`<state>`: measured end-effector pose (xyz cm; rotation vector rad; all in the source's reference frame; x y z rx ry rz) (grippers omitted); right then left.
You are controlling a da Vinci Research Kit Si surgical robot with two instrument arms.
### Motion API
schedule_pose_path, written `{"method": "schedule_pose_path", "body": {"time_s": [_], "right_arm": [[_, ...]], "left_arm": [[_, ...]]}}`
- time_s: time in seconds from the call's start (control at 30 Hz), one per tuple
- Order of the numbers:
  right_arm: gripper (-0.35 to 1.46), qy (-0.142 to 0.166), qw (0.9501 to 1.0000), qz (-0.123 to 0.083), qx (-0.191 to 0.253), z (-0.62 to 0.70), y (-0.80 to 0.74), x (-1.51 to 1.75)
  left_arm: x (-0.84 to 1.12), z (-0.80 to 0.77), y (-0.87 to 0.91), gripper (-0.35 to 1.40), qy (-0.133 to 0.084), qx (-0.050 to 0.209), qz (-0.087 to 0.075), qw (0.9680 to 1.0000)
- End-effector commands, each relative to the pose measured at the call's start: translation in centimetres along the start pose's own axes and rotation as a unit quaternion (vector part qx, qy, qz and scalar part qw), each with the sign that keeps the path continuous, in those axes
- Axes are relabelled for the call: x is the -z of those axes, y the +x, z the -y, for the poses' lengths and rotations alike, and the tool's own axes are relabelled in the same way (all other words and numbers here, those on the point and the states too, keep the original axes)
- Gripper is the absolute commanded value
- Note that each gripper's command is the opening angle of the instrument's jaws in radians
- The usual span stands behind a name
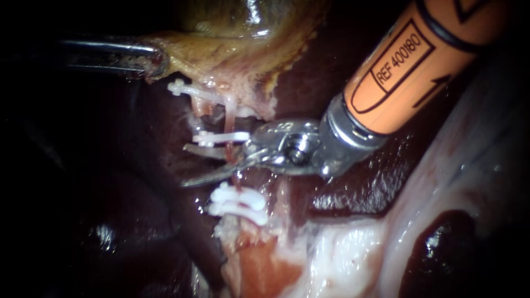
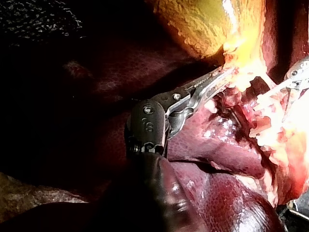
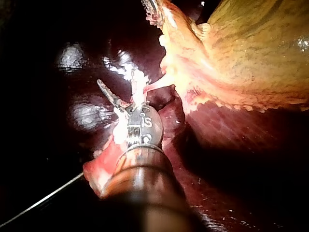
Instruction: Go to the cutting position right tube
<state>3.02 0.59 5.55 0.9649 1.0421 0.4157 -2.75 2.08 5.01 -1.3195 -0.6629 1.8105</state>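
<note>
My right instrument, on an orange shaft, has its two blades open across a thin reddish tube. The tube runs down from the gallbladder and passes between the blades partway along their length. On this tube a white clip sits just above the blades and two more clips just below. Another clip lies higher, to the left. My left instrument is shut on the gallbladder's edge and holds it up. In the left wrist view its jaws pinch the yellow tissue.
Dark liver surrounds the site. Pale fatty tissue lies at the lower right. In the right wrist view the gallbladder hangs over my right instrument, and a thin thread runs beside the shaft.
</note>
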Motion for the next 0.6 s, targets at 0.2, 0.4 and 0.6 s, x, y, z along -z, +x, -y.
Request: {"method": "schedule_pose_path", "body": {"time_s": [0.2,0.4,0.6], "right_arm": [[1.44,0.039,0.9993,0.0,-0.002,0.14,0.1,-0.03],[1.44,0.035,0.9994,-0.002,-0.002,0.12,0.09,-0.02],[1.43,0.035,0.9994,-0.002,-0.002,0.12,0.09,-0.01]], "left_arm": [[0.0,0.0,0.0,-0.35,0.0,0.0,0.0,1.0],[0.0,0.0,0.0,-0.35,0.0,0.0,0.0,1.0],[0.0,0.0,0.0,-0.35,0.0,0.0,0.0,1.0]]}}
